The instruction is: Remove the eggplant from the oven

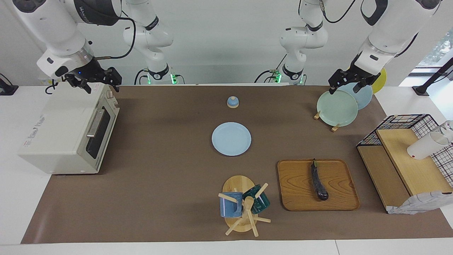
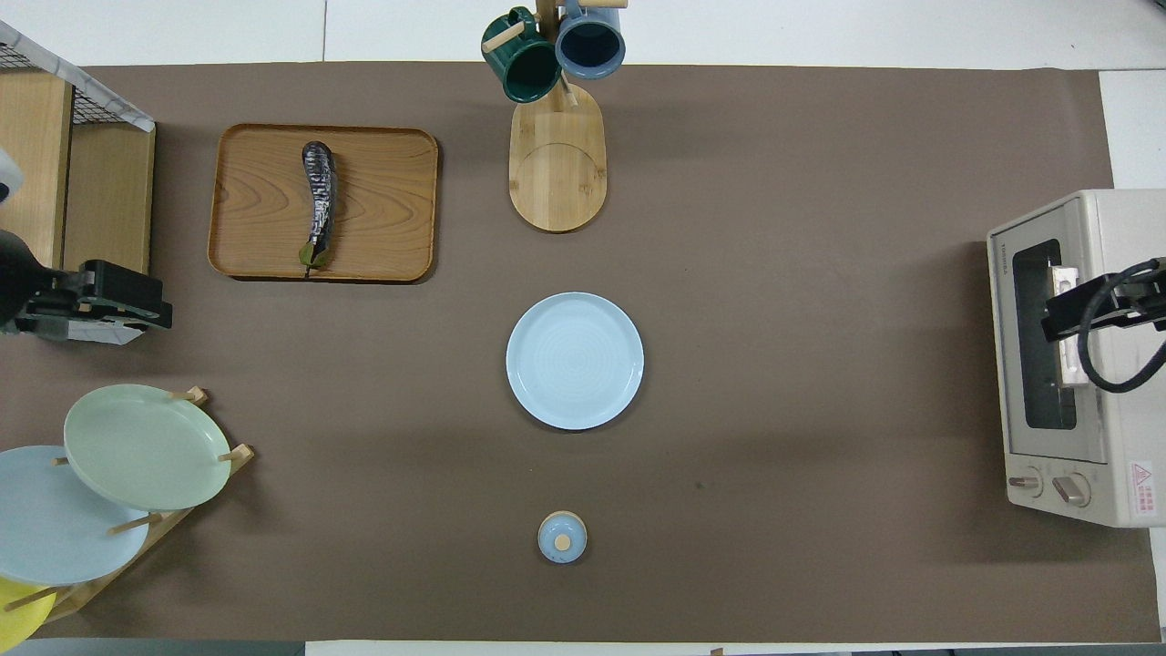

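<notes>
Brown matting covers the surface (image 1: 170,198) I'm working over. My eggplant (image 1: 319,181) lies crosswise on the wooden tray (image 1: 297,191): slender, slightly curved, glossy purple-black, with its green stem end pointing toward the robots. I see the oven (image 1: 67,131) at the right arm's end, door shut. My right tool (image 1: 95,83) hangs over the oven's top and my left tool (image 1: 348,85) near the plate rack (image 1: 336,108); I cannot tell either one's opening.

A brown mat (image 1: 170,184) covers the table. On it stand the oven (image 1: 67,131), a wooden tray (image 1: 339,187), a blue plate (image 1: 231,139), a mug rack (image 1: 240,203), a small lid (image 1: 233,102), a plate rack (image 1: 334,127) and a wooden shelf (image 1: 400,170).
</notes>
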You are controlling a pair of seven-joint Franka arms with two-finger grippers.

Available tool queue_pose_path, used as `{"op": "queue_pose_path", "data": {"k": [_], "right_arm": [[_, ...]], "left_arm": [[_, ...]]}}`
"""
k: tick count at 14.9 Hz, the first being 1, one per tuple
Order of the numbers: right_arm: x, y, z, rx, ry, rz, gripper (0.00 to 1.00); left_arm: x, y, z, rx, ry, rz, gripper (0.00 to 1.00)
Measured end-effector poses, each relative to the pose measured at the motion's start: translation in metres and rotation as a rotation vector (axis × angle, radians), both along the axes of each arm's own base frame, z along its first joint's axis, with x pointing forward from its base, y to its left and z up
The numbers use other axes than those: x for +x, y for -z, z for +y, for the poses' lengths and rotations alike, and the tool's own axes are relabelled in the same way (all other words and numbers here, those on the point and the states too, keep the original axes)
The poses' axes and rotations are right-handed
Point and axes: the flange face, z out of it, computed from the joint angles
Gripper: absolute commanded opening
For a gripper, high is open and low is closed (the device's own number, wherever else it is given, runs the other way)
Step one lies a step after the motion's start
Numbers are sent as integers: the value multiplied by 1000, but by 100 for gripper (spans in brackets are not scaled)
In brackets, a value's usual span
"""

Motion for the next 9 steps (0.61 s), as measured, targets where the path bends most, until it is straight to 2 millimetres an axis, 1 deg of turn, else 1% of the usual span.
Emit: {"op": "queue_pose_path", "data": {"k": [1, 3, 5, 8, 9], "right_arm": [[0, 0, 0, 0, 0, 0, 100], [0, 0, 0, 0, 0, 0, 100], [0, 0, 0, 0, 0, 0, 100], [0, 0, 0, 0, 0, 0, 100], [0, 0, 0, 0, 0, 0, 100]], "left_arm": [[-5, 7, 1, 2, -1, 16, 100], [-7, 10, 7, 3, -10, 21, 100], [-5, 2, 9, 1, -12, 6, 100], [0, -22, 8, 1, -8, -7, 100], [3, -26, 7, 3, -3, -15, 100]]}}
